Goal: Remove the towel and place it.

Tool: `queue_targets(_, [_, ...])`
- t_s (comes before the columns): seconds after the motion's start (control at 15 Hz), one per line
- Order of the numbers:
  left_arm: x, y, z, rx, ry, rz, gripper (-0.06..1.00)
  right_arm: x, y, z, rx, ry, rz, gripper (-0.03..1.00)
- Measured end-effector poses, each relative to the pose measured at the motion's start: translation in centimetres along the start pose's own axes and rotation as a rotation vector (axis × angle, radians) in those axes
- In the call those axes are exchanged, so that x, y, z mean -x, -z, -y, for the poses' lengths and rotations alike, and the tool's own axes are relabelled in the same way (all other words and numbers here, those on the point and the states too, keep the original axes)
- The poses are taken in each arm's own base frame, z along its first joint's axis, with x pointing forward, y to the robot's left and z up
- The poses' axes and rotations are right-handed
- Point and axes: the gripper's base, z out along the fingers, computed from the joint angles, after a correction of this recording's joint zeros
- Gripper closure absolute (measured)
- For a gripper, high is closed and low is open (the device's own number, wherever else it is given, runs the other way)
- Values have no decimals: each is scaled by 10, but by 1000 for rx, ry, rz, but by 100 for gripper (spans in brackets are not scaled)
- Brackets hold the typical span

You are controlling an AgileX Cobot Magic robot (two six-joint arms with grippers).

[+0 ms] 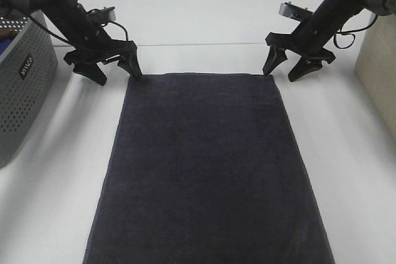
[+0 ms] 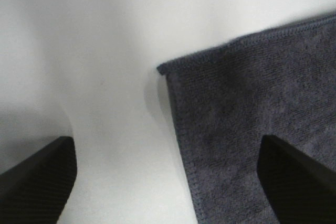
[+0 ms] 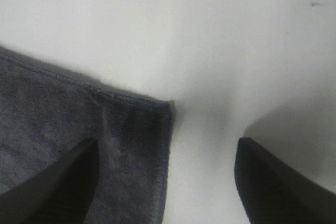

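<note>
The dark charcoal towel (image 1: 207,165) lies flat and spread out on the white table, running from the middle to the front edge. My left gripper (image 1: 117,73) stands open at its far left corner, one finger on the cloth edge, the other on bare table. My right gripper (image 1: 283,71) stands open at the far right corner in the same way. The left wrist view shows the towel corner (image 2: 252,129) between the two fingers (image 2: 37,182). In the right wrist view the other corner (image 3: 94,140) lies between the open fingers (image 3: 278,187). Nothing is held.
A grey perforated basket (image 1: 21,91) stands at the left edge of the table. A beige box (image 1: 380,72) stands at the right edge. White table (image 1: 204,23) stretches behind the towel.
</note>
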Motion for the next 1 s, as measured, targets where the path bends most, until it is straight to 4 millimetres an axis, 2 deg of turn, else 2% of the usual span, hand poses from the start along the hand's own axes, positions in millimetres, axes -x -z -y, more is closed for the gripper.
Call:
queue_targets(0.13, [0,-3,6,-21,0,1,6,0,-3,-6,3,11,-3,27])
queue_targets(0.2, [0,-6,16,-29,-15,1,6,0,-6,-14,-1,29,-11,27])
queue_targets(0.27, [0,-6,16,-29,-15,1,6,0,-6,-14,-1,29,-11,27])
queue_targets(0.4, [-2,-17,38,-48,-24,5,9,0,-17,-37,-22,77,-33,27])
queue_targets(0.47, [-2,-24,47,-55,0,11,14,-1,-24,-46,-83,95,-47,31])
queue_targets(0.6, [-2,-26,46,-48,16,14,24,0,-25,-46,-115,87,-45,41])
queue_targets(0.73, [-1,-27,42,-21,13,30,48,0,-25,-42,-147,80,-40,63])
queue_targets(0.87, [-1,-30,39,2,-10,31,81,0,-26,-40,-148,73,-43,88])
queue_targets(0.93, [-1,-31,38,4,-31,30,91,0,-27,-40,-145,71,-44,95])
queue_targets(1.0, [-1,-32,38,4,-40,32,94,0,-27,-40,-145,71,-43,96])
